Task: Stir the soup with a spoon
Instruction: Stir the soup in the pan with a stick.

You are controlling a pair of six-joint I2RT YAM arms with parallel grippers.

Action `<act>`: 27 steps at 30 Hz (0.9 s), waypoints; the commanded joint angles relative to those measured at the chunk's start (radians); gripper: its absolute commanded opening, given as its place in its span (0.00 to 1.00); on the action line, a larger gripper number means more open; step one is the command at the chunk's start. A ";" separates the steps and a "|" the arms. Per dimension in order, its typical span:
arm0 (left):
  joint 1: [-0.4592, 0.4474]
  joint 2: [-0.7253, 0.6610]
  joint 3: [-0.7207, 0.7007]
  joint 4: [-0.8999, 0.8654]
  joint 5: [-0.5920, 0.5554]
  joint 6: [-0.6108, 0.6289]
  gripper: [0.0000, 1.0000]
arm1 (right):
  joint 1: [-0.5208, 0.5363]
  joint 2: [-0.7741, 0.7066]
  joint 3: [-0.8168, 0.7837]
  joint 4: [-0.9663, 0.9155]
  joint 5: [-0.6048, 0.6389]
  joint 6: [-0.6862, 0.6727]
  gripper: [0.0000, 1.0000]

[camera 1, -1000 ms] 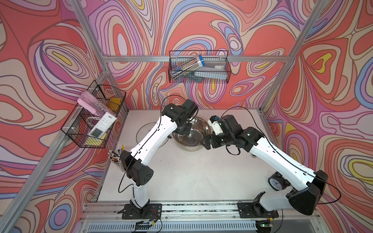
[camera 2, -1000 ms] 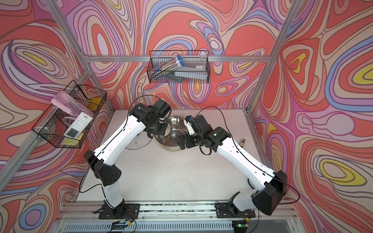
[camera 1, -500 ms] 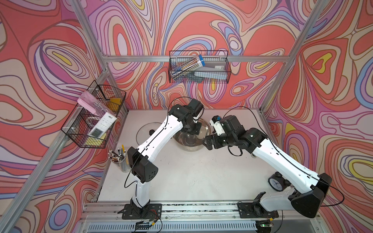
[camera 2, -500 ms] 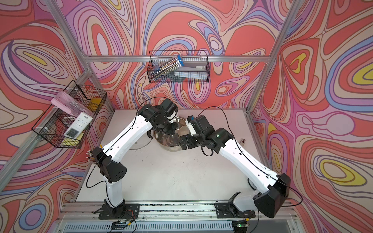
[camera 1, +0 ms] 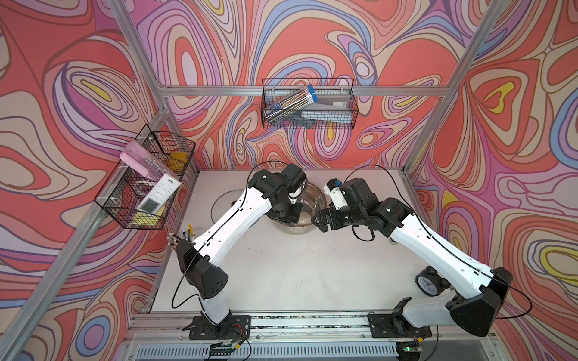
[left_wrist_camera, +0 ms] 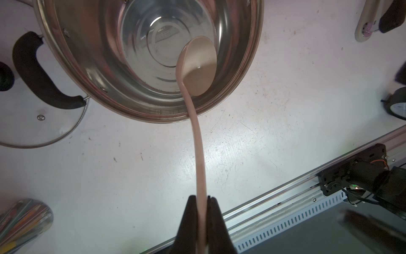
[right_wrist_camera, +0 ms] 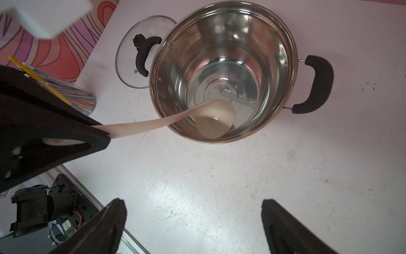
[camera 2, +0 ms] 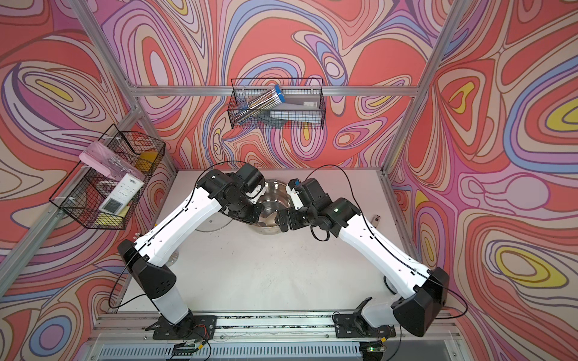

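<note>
One spoon (camera 1: 305, 219), one pot (camera 1: 316, 194) and one glass lid (camera 1: 222, 200) are all I count in both top views. The spoon shows only as a beige patch inside the pot, and the lid lies just beside the pot.

On the left wrist camera, my left gripper (left_wrist_camera: 200, 198) is pinched tight on the far end of the spoon's handle, outside the pot. The handle crosses the rim and the bowl sits low inside against the pot wall.

On the right wrist camera, my right gripper (right_wrist_camera: 194, 204) hangs with its jaws spread wide and nothing in them, near the pot. I count two black side handles on the pot.

I judge the spoon to be light, smooth plastic with a slim, springy handle. I'd take hold a little closer to the pot so it can't swivel in the pinch.
</note>
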 commanded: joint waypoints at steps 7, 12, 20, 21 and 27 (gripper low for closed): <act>0.018 0.109 0.169 -0.172 -0.279 0.022 0.00 | 0.006 0.011 0.015 0.008 -0.004 -0.007 0.98; 0.021 0.166 0.242 -0.115 -0.320 0.050 0.00 | 0.006 0.002 0.012 -0.005 0.009 -0.007 0.98; 0.020 0.201 0.246 0.098 -0.216 0.072 0.00 | 0.007 0.004 0.024 -0.012 0.020 -0.001 0.98; 0.020 0.203 0.247 0.113 -0.194 0.070 0.00 | 0.006 0.006 0.026 -0.014 0.020 -0.001 0.98; 0.017 0.214 0.252 0.161 -0.019 0.056 0.00 | 0.006 0.012 0.035 -0.014 0.025 0.001 0.98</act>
